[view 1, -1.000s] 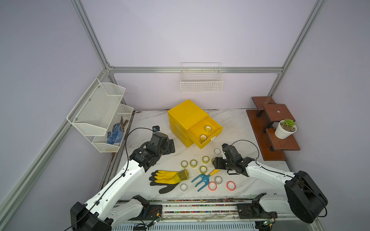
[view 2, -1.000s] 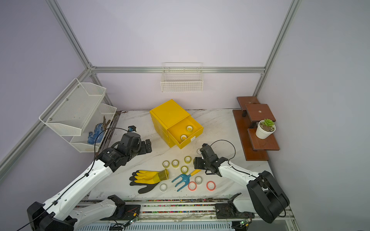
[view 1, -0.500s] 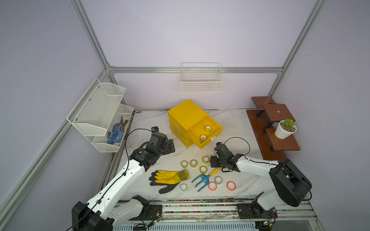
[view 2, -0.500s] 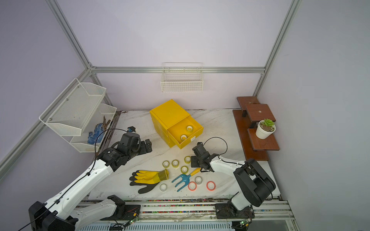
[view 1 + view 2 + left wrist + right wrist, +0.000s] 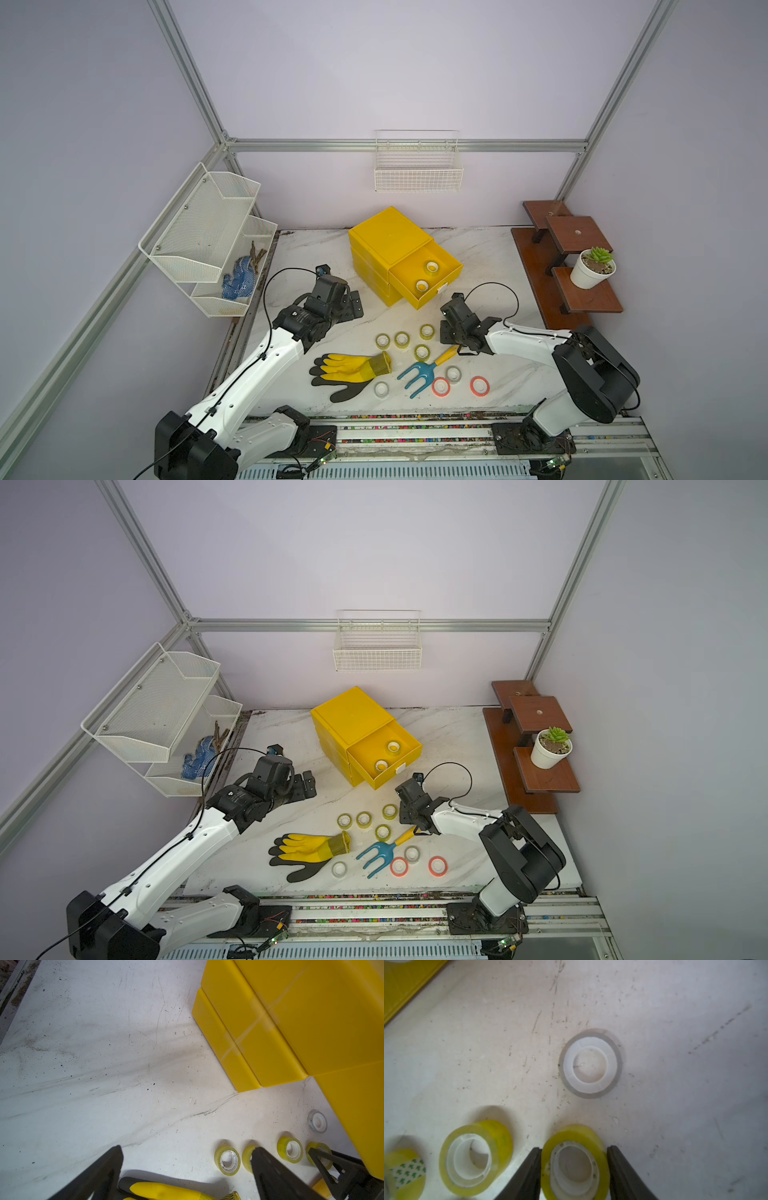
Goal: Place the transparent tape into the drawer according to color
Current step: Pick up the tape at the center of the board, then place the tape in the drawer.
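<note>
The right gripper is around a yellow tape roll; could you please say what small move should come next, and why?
Probably lift straight up: the fingers of the right gripper press both sides of the yellow tape roll, and the open drawer nearby already holds two yellow rolls.

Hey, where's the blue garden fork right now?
In both top views the blue garden fork lies near the table's front edge, about mid-width, between the yellow glove and a red-orange tape roll.

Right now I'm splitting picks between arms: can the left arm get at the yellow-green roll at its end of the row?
Likely yes: the left gripper is open and the yellow-green roll lies uncovered on the table, nothing between them.
</note>
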Controlling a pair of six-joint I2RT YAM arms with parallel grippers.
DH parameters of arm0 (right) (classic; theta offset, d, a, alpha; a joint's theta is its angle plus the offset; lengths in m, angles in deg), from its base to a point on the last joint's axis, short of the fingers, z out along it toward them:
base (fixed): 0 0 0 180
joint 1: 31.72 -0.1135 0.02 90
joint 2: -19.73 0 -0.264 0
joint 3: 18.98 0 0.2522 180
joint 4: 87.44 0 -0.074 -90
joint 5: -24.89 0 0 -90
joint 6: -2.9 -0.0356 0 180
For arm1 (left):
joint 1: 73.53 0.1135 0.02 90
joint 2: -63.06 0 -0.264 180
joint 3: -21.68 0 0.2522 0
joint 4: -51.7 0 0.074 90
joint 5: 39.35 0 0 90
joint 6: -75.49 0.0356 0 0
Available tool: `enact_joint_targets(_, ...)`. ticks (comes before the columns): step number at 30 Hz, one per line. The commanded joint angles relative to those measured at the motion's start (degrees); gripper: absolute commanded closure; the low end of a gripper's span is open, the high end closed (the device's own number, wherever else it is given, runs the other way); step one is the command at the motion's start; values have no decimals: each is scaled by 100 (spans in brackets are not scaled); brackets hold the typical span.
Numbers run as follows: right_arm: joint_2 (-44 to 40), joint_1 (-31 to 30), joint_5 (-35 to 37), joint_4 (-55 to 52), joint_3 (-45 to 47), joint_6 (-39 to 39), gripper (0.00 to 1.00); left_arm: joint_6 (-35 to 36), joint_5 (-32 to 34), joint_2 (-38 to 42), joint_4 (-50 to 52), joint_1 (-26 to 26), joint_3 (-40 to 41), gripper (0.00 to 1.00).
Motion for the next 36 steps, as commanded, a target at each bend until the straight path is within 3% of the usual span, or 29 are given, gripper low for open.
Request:
enact_joint_targets(1, -399, 15, 447, -459, 65, -160, 54, -121, -7, -41, -87, 61, -28, 0)
enact_joint_targets(15, -2314, 760, 735, -1175, -39, -209, 57, -136, 16, -55, -7, 144, -2, 0)
enact_joint_targets(22, -3143, 963, 251, -1184, -865, 436, 56, -95, -66, -73, -24, 176, -28, 0)
enact_joint_targets(25, -3077, 968, -466, -837, -1288, 828, 56, -84, -85, -70, -45, 189, -20, 0)
enact_joint_targets(30, -2261, 793, -1599, -561, -2299, 1159, 56, -66, -130, -81, -49, 207, -20, 0)
enact_joint_targets(36, -951, 217, -1502, -932, -3497, 1493, 56, -34, -111, -81, -30, 220, -20, 0)
